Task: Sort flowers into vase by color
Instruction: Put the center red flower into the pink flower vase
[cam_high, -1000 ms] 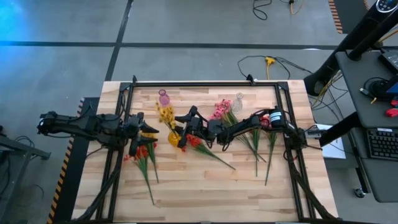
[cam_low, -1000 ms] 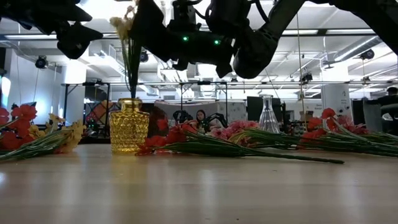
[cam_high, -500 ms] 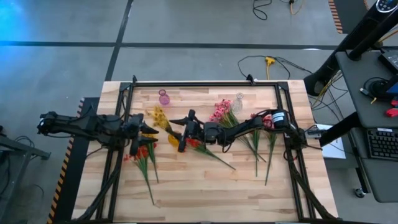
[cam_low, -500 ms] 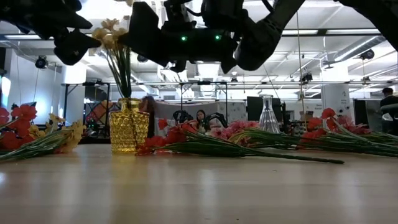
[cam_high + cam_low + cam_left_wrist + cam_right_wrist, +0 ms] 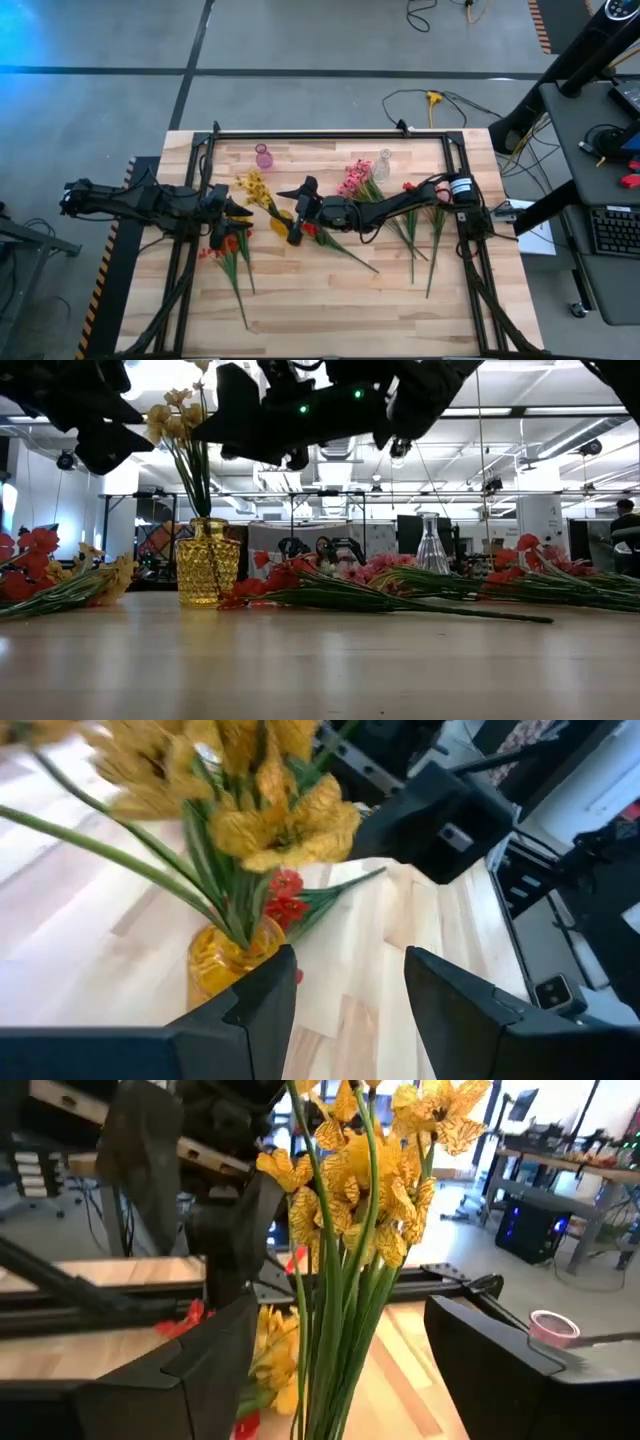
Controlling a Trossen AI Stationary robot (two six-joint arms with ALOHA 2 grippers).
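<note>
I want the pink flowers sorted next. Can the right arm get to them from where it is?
Probably yes. The right gripper is open and empty beside the yellow vase, and the pink flowers lie uncovered nearby.

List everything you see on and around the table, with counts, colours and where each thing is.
Yellow vase: one, table centre-left, holding yellow flowers.
Pink vase: one, far left.
Clear vase: one, far right of centre.
Pink flowers: a bunch, lying beside the clear vase.
Red flowers: loose sprigs, lying left, centre and right.
Cables: floor behind the table.
People: two, room beyond.
Left pincer: open, beside the yellow vase.
Right pincer: open around the yellow stems.
</note>
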